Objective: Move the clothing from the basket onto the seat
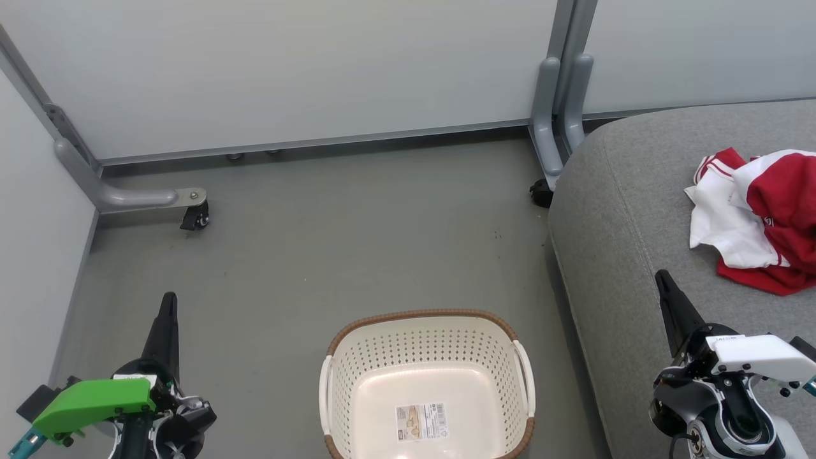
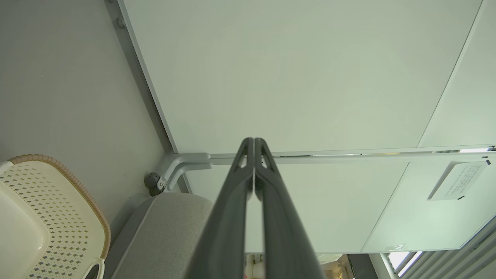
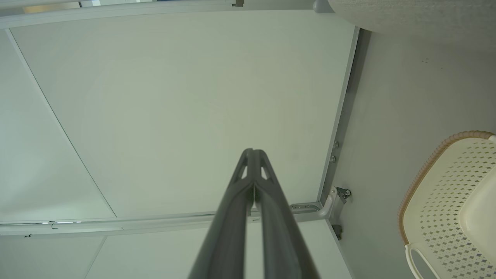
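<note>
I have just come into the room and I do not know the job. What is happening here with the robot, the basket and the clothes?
The job looks done. The basket stands on the floor, holding nothing but a label sticker on its base. The red and white clothing lies in a heap on the grey seat at the robot's right. The left end effector and the right end effector are both shut and hold nothing, one on each side of the basket.
</note>
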